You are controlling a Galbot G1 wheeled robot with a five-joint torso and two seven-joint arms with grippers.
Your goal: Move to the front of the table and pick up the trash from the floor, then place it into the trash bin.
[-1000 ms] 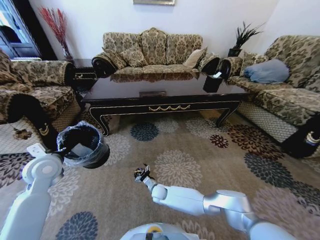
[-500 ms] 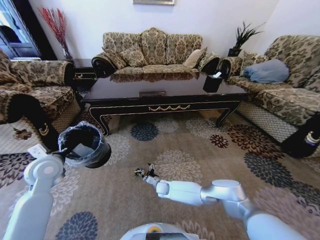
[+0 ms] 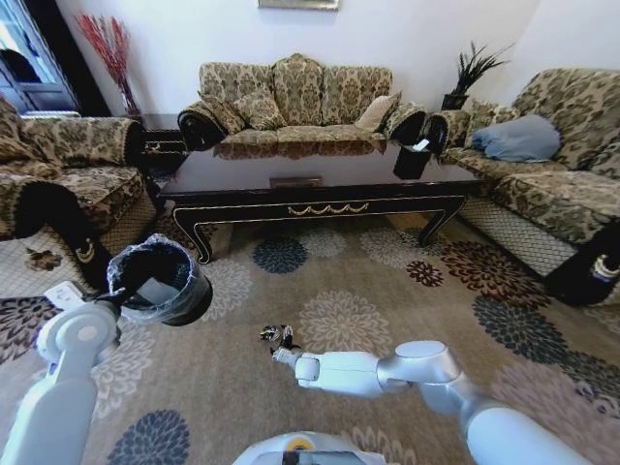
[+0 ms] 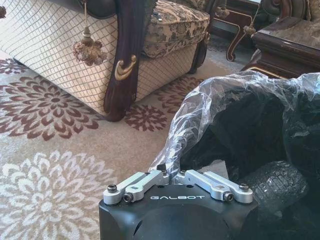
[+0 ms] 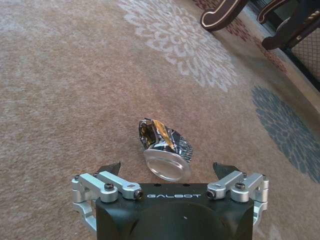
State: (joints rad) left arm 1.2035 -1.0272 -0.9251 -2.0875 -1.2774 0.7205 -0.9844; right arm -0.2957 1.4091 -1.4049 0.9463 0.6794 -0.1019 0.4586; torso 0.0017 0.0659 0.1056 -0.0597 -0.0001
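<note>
Facing the long dark surface [image 3: 320,189] at the frame's upper centre, the robot is in the pickup step. At left, the left hand [image 4: 176,181] clamps the trash bin [image 3: 160,281] by its liner. Low centre, the right hand [image 5: 167,172] hangs spread around the dark shiny wad [image 5: 162,140] on the carpet; closing should follow.

The left pincer's [image 4: 177,176] fingertips are disappearing into the trash bin's [image 4: 240,145] crumpled liner, while the right pincer's [image 5: 167,170] black housing is just short of the near edge of the shiny crushed wad [image 5: 164,147].
</note>
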